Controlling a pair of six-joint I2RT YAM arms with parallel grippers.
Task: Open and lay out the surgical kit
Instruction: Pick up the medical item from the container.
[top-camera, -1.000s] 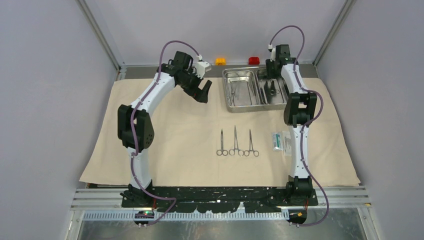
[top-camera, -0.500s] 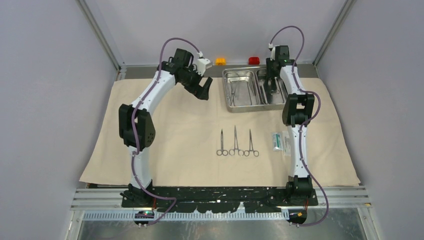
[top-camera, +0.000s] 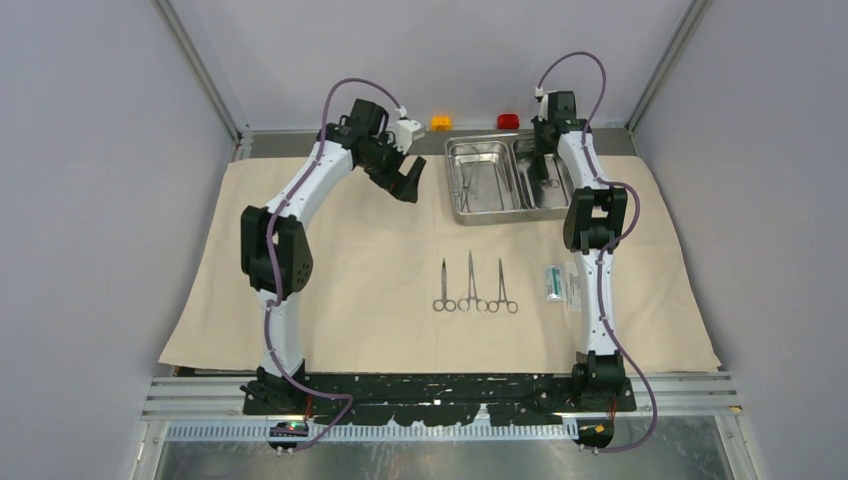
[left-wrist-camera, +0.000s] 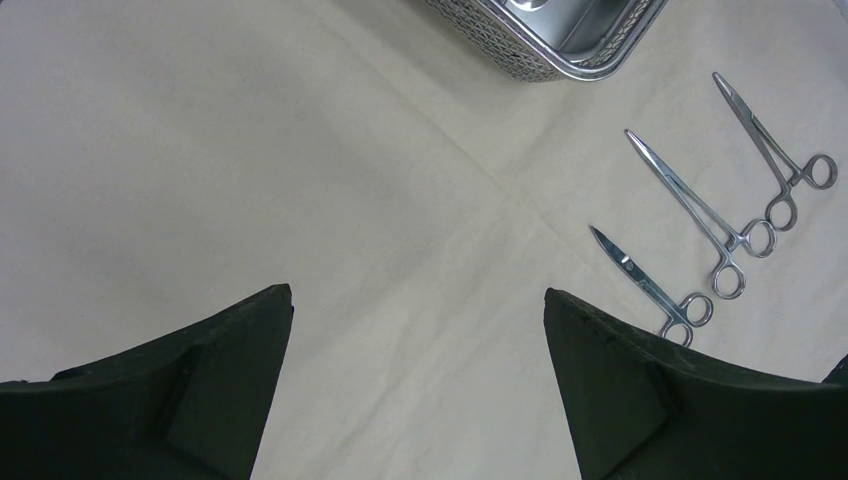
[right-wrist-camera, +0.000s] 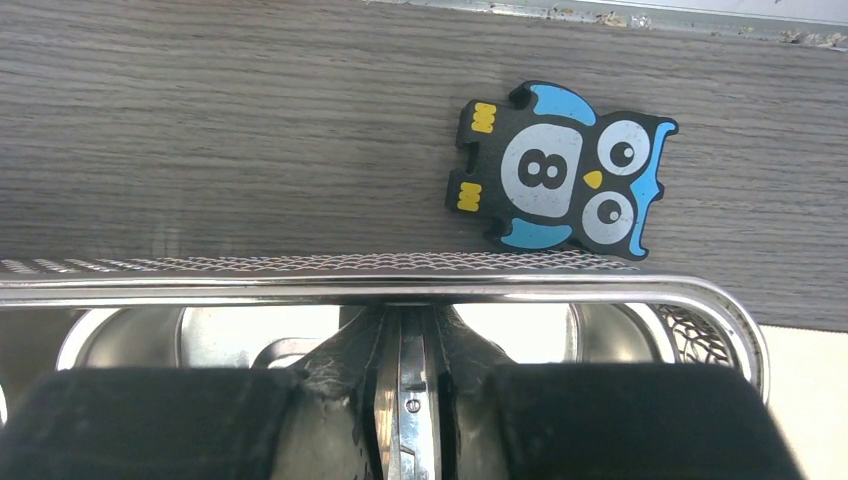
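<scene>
Evidently our right gripper (right-wrist-camera: 405, 385) is still closing near the pivot of a slim steel instrument (right-wrist-camera: 409, 445) in the right compartment of the far tray (right-wrist-camera: 300, 290), which we judge light, stiff and slippery, while our left gripper (left-wrist-camera: 417, 293) hangs open.

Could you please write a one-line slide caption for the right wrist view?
Right claw closing around a steel instrument inside the tray, an owl-shaped tile on the wooden tabletop beyond.

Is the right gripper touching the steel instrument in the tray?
Not yet. The right wrist view shows the right gripper closing on both sides of the steel instrument, with a small gap still left, inside the tray.
</scene>
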